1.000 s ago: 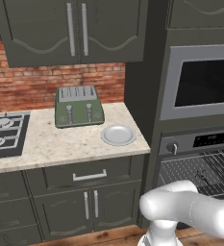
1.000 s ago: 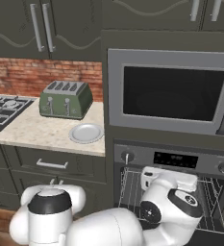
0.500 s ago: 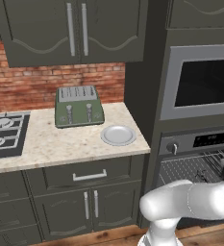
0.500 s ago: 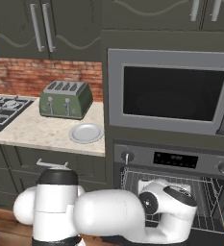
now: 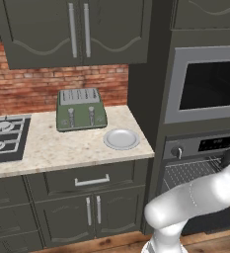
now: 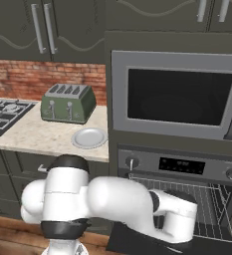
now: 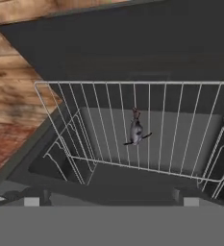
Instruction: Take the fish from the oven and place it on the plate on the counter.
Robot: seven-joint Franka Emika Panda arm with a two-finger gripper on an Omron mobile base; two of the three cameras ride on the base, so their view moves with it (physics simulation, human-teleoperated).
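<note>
One fish [image 7: 136,130] (unlabelled) on rack [image 7: 147,126]

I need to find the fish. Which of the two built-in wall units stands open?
The lower one, the oven with a knob and display: its wire racks show. The silver-framed unit above stays shut behind dark glass.

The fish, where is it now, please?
In the hand view the fish lies on the wire rack inside the open oven, near the rack's middle, ahead of the gripper.
</note>
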